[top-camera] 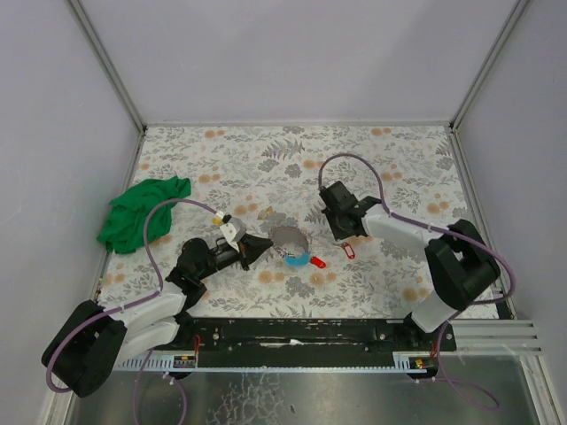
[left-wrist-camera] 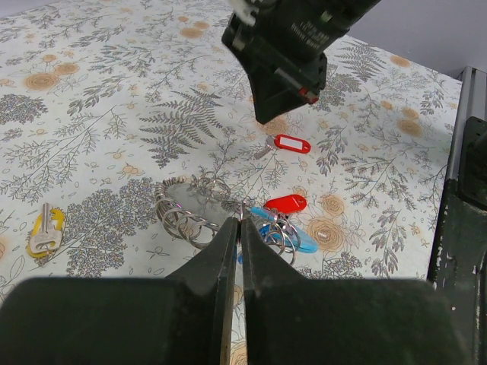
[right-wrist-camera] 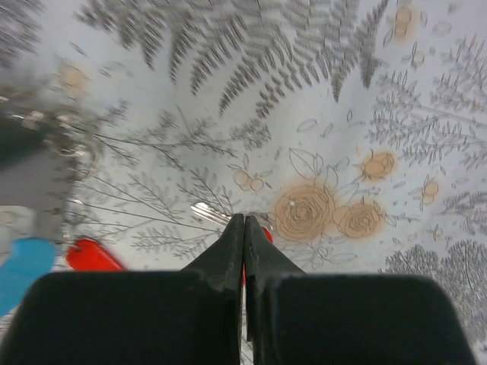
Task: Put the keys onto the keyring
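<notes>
We find the left hand point(left-wrist-camera: 240, 228) pressed together, apparently pinching the keyring point(left-wrist-camera: 186, 207) above the desk point(left-wrist-camera: 114, 91). The blue key hangs on the ring, and a red key lies on the desk below. The right hand point(right-wrist-camera: 243, 224) is pressed together over the other loose red key point(left-wrist-camera: 292, 143), and we cannot confirm a grip. In our judgement it may lift empty or drop the key.

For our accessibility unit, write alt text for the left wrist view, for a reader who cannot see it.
The shut left gripper points its tips at a keyring strung with small rings, a blue tag hanging from it and a red tag below it on a floral table. Beyond, the right gripper hangs over a loose red tag; a yellow-tagged key lies at left.
</notes>
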